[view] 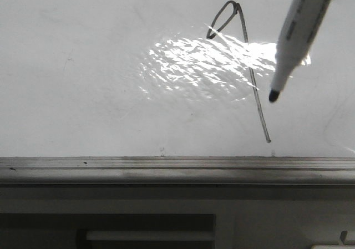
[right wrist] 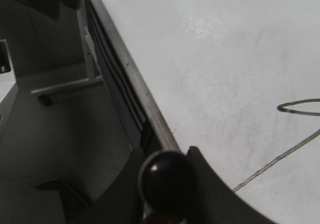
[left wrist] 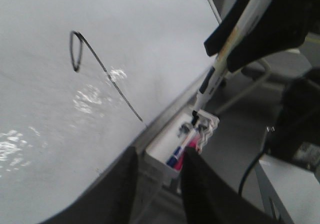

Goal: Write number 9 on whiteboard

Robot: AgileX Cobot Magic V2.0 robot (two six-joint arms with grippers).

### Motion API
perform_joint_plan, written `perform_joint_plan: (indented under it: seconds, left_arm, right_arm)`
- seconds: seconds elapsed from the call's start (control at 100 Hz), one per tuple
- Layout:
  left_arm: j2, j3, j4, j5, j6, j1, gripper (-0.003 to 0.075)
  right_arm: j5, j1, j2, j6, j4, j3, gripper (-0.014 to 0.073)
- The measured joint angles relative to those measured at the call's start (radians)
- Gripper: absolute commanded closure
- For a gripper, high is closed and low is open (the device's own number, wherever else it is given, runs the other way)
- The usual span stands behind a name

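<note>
You had a glossy white whiteboard point(view: 83, 93) with a grey metal rail, a dark-grey number 9 point(view: 244, 60), a white marker point(view: 299, 27) with a dark tip, and black gripper fingers point(left wrist: 200, 189).

Surface here is the big glossy white whiteboard point(view: 83, 93), w/ a bright glare patch point(view: 205, 66) around the middle and a grey metal edge rail point(view: 166, 168) along its near side. Only thing on it is the thin dark-grey marker number 9 point(view: 252, 88): small narrow loop up top, long slanted tail crossing the glare and stopping just short of the rail.
</note>
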Motion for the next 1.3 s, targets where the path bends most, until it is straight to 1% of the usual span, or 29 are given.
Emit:
perform_joint_plan:
  seconds: [0.05, 0.17, 0.27, 0.4, 0.51, 0.58, 0.65, 0.74, 0.79, 0.91, 1.12, 1.15, 1.3]
  left_arm:
    - [0.061, -0.023, 0.001, 0.039, 0.030, -0.002, 0.0284]
    - [0.210, -0.092, 0.004, 0.113, 0.137, -0.020, 0.0283]
    - [0.308, -0.141, 0.004, 0.149, 0.242, -0.063, 0.0283]
    - [0.399, -0.190, 0.004, 0.150, 0.312, -0.122, 0.0283]
    - [0.450, -0.210, -0.024, 0.108, 0.327, -0.151, 0.0284]
    - [0.465, -0.217, -0.053, 0.090, 0.330, -0.157, 0.0302]
    - [0.471, -0.222, -0.075, 0.082, 0.330, -0.160, 0.0330]
    - [0.471, -0.222, -0.086, 0.080, 0.332, -0.160, 0.0385]
    - [0.471, -0.222, -0.089, 0.080, 0.333, -0.160, 0.0426]
    - [0.471, -0.222, -0.094, 0.082, 0.334, -0.160, 0.0554]
    - [0.471, -0.222, -0.102, 0.082, 0.343, -0.160, 0.0727]
    - [0.471, -0.222, -0.102, 0.082, 0.345, -0.160, 0.0742]
    - [0.471, -0.222, -0.104, 0.084, 0.349, -0.160, 0.0732]
  right_arm:
    - [0.012, 0.026, 0.005, -0.007, -0.001, 0.000, 0.0662]
    - [0.018, 0.088, 0.011, -0.080, 0.010, 0.000, 0.0662]
    - [0.005, 0.138, 0.012, -0.109, 0.033, 0.000, 0.0662]
    - [-0.018, 0.177, 0.018, -0.117, 0.047, 0.000, 0.0662]
    - [-0.037, 0.181, 0.020, -0.119, 0.067, 0.000, 0.0662]
    - [-0.042, 0.181, 0.020, -0.121, 0.073, 0.000, 0.0662]
    - [-0.045, 0.181, 0.020, -0.123, 0.078, 0.002, 0.0662]
    - [-0.058, 0.181, 0.020, -0.123, 0.078, 0.019, 0.0662]
    - [-0.071, 0.181, 0.020, -0.124, 0.078, 0.026, 0.0662]
    - [-0.105, 0.181, 0.020, -0.132, 0.076, 0.039, 0.0662]
    - [-0.125, 0.178, 0.023, -0.139, 0.050, 0.041, 0.0662]
    - [-0.125, 0.178, 0.023, -0.139, 0.050, 0.041, 0.0662]
    - [-0.125, 0.178, 0.023, -0.139, 0.050, 0.041, 0.0662]
